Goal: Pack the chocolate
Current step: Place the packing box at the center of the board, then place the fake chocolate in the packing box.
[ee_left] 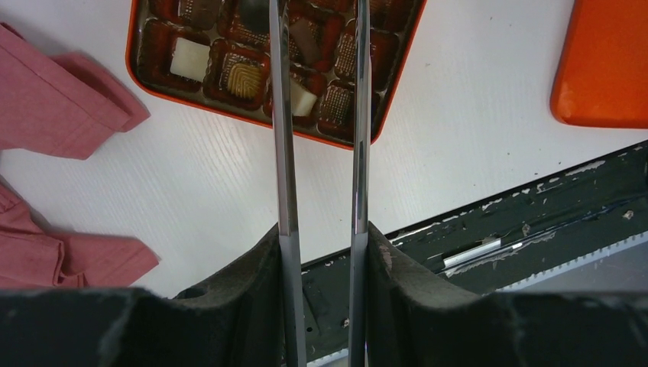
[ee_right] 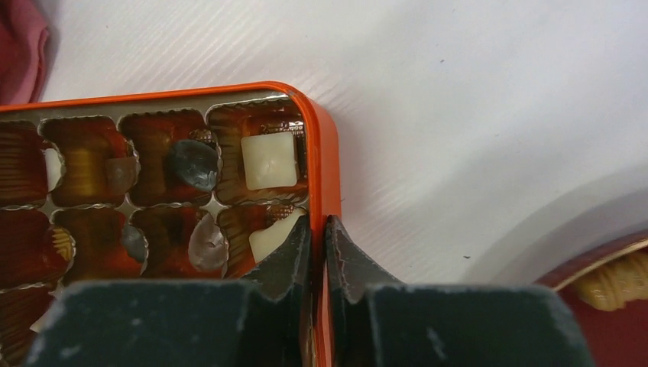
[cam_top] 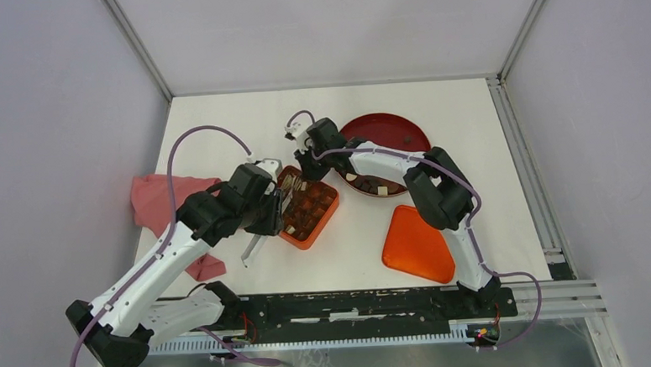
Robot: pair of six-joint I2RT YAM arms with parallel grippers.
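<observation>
your right wrist view alone shows the right gripper (ee_right: 319, 229) pinching the box (ee_right: 327, 153) wall; your left wrist view, the left gripper (ee_left: 321, 237) clamping tweezers (ee_left: 284, 153) over chocolate (ee_left: 189, 57) in its compartments.

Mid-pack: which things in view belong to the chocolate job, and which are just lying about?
Job: chocolate, orange box, red plate, tweezers in left gripper, right gripper pinching the box rim.
Lying about: pink cloth, orange lid set aside.

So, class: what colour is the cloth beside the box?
Pinkish red; the cloth shows best in the left wrist view.
</observation>
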